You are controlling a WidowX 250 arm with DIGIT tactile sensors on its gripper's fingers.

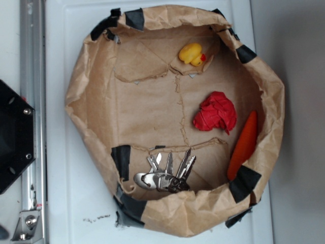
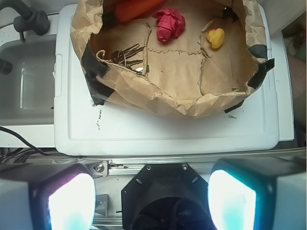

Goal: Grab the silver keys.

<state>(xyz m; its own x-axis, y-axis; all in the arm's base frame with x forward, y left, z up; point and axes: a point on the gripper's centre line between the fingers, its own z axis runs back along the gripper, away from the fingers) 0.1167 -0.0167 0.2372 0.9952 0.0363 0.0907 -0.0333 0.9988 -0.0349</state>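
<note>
While gripper (image 2: 144, 201) hangs spread outside, silver keys (image 1: 167, 173) hug paper bin's (image 1: 76, 86) wall, bare floor beside.

The long orange carrot-shaped object (image 2: 134, 8) was cut off by the wrist view's top edge. The crumpled brown paper wall (image 2: 125, 81) partly hid the shiny silver metal keys (image 2: 125, 55). The gripper's glowing fingers (image 2: 71, 203) were blurred.

A shallow brown paper basin (image 1: 91, 96) is set on a white plastic board (image 1: 66, 203). Inside it, the bunch of silver metal keys (image 1: 167, 173) is laid against 1 wall, the long orange carrot-shaped toy (image 1: 244, 145) along the adjoining wall, the crumpled red cloth (image 1: 216, 113) beside that toy, and the small yellow rubber duck (image 1: 192, 54) at the wall opposite the keys.
</note>
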